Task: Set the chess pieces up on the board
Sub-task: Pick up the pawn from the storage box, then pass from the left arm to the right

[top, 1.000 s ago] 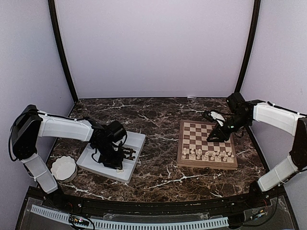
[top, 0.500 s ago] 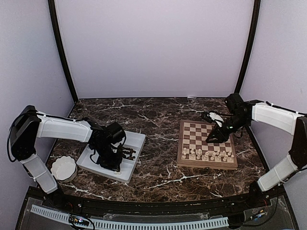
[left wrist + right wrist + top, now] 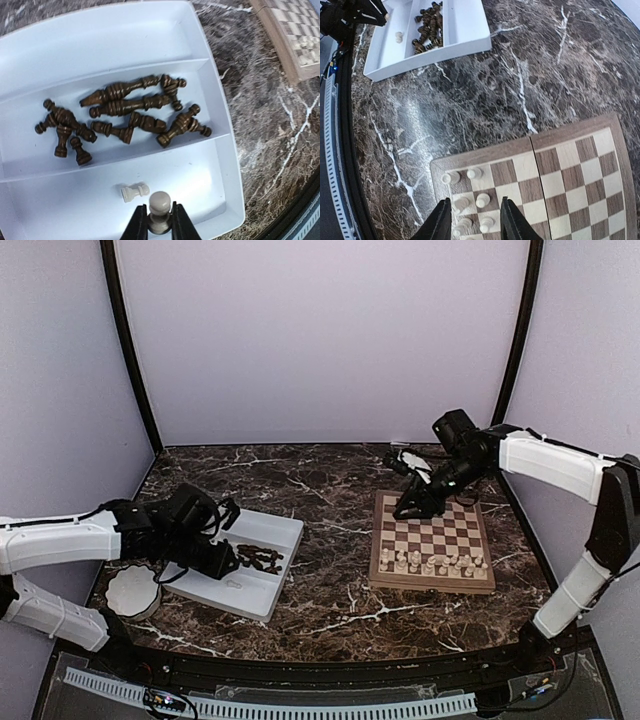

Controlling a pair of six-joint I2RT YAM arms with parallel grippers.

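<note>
At the near left of the tabletop [image 3: 335, 615], the left end effector [image 3: 160, 221] is clenched on a pale pawn [image 3: 159, 202] over the white tray [image 3: 100, 35]. Dark pieces [image 3: 125, 107] lie in the tray's middle compartment. To the right sits the board [image 3: 432, 535], with pale pieces [image 3: 430, 563] on its near rows. The right end effector [image 3: 410, 508] hangs released and empty above the board's far left corner.

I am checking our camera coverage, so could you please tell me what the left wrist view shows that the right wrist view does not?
Only the left wrist: the left gripper shut on a pale pawn, close up. Only the right wrist: the open right gripper above pale pieces standing on the board. Both: the white tray, dark pieces in its middle compartment, a lying pale piece in the next, the marble table and part of the board.
</note>
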